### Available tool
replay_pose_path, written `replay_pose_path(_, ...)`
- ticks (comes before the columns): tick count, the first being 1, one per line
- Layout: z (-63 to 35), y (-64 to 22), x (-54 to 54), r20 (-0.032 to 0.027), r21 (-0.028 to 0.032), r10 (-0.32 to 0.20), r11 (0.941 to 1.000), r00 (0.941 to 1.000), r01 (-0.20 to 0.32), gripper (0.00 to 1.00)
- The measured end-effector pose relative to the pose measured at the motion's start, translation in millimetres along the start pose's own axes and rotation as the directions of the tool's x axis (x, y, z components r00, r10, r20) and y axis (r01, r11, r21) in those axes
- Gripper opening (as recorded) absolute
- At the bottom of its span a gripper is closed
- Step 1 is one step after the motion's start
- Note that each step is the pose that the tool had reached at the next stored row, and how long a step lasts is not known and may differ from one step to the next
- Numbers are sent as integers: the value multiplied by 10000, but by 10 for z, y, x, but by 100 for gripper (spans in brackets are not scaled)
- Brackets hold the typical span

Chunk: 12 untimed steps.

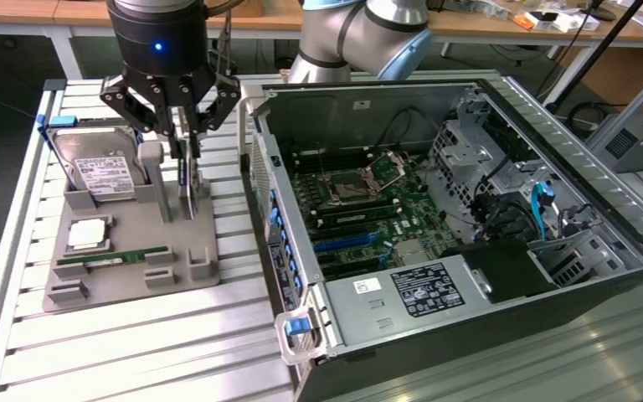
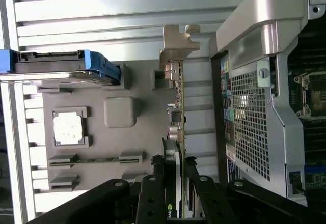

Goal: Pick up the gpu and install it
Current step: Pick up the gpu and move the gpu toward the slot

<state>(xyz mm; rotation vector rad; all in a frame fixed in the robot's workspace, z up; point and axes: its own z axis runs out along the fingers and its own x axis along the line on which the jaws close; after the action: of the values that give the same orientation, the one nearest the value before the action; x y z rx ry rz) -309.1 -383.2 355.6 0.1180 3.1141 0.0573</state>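
Printed white labels on hard drive [image 1: 104,172], power supply [image 1: 417,293], small logo on gpu [image 2: 174,158], none legible

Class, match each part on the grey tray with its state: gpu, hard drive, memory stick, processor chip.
Parts:
1 gpu
2 hard drive
3 memory stick
4 processor chip

States:
A flat in a square recess
B propped up, in a blue frame
C on edge, within the gripper
D on edge in two slotted holders

Pairs: 1-C, 2-B, 3-D, 4-A

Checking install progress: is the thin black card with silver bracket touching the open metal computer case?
Apart: wrist view shows slatted table between card and case.
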Motion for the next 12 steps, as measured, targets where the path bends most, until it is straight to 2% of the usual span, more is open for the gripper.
replay_pose_path(12, -98, 4, -2, 0, 0, 0, 10000, 10000, 0, 27)
